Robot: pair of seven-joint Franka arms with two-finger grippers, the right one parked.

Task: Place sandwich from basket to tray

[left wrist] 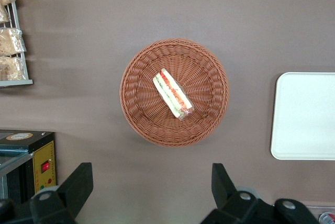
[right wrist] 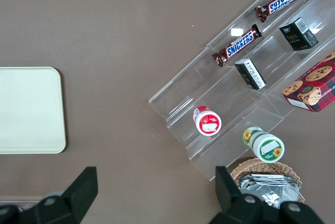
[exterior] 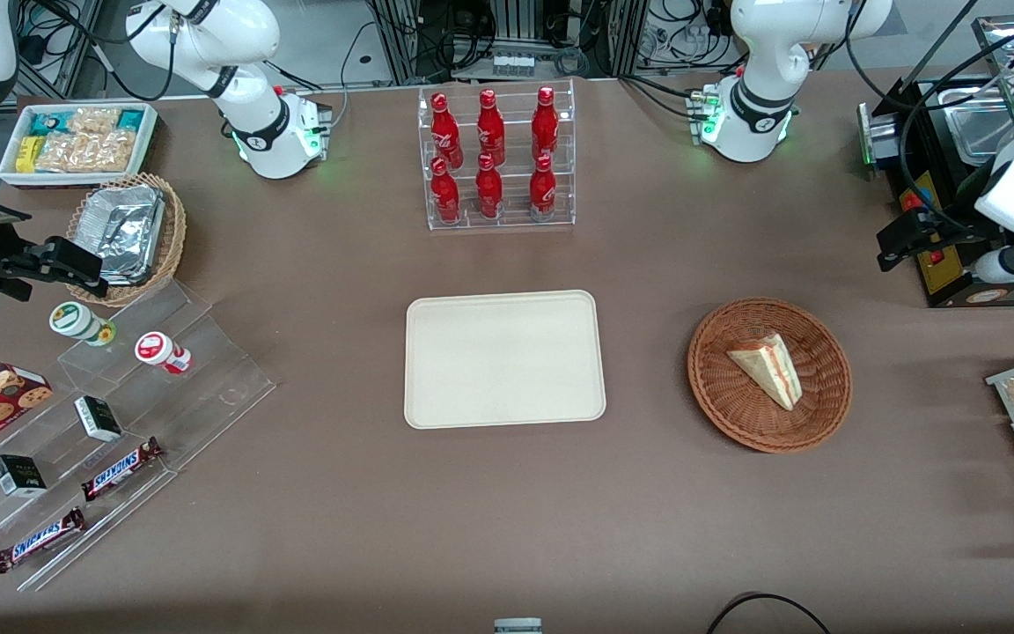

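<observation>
So the sandwich (exterior: 767, 368) is sitting in the basket (exterior: 718, 387), lying on its side roughly in the middle of the weave, with the red and green filling edge showing clearly from the wrist cam (left wrist: 172, 93). Nothing is touching it. From where I'm driving, the job looks like it's basically at 0 steps done: no grasp, no lift, no transfer.

The tray (exterior: 437, 387) sits beside the basket toward the parked arm's end of the desk (exterior: 507, 528), well apart from it, and it's got nothing on it. Both lie at about the same depth from the front camera, so the carry should be a plain sideways move, I reckon.

My gripper (left wrist: 152, 190) hangs high above the desk, over bare surface near the basket rather than straight over the sandwich, and the jaws are spread wide with nothing between them. In the front view the arm sits at the working end of the desk, beside a black appliance (exterior: 947, 176).

What's left, as I read it: centre over the wedge, drop down, pinch it, lift clear of the basket rim, move across, set it on the tray. The bread looks soft, so I'd guess a gentle squeeze is the tricky bit.
</observation>
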